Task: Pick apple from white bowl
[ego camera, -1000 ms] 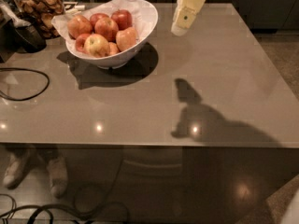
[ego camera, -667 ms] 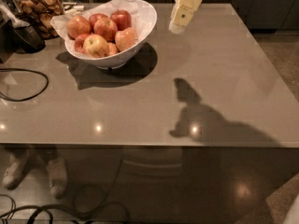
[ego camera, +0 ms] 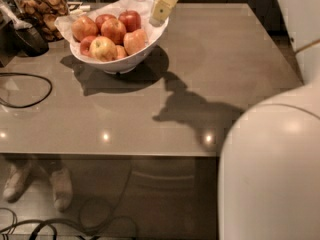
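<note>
The white bowl (ego camera: 125,63), lined with crinkled white paper, stands at the back left of the grey table and holds several apples. The pale orange-red apple (ego camera: 135,41) lies on the bowl's right side. Next to it are an apple with a yellow-green patch (ego camera: 103,48) and smaller deep-red apples (ego camera: 131,20). My cream-coloured gripper (ego camera: 159,17) comes down from the top edge. It hangs over the bowl's right rim, just above and to the right of the pale apple, with nothing seen in it.
A jar of brown snacks (ego camera: 42,9) and a black object (ego camera: 30,39) stand left of the bowl. A black cable (ego camera: 27,91) loops at the table's left. My white body (ego camera: 270,174) fills the lower right. The table's front edge (ego camera: 110,154) runs across the middle.
The gripper has moved left, from the table beside the bowl to over its right rim. My white body now shows at the right.
</note>
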Controlling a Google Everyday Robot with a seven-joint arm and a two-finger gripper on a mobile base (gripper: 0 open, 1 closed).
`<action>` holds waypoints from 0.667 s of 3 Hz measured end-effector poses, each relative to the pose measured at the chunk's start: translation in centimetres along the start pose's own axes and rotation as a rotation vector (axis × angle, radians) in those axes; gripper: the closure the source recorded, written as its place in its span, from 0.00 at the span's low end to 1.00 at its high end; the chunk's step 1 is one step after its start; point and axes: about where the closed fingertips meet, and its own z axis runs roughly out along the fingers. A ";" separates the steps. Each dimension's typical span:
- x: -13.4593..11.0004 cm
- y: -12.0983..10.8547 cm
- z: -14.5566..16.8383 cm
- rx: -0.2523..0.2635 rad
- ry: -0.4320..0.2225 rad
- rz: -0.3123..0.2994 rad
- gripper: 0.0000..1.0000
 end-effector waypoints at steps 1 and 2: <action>-0.6 -2.1 2.4 -0.006 -0.001 0.024 0.24; -0.8 -3.4 4.2 -0.010 0.000 0.040 0.24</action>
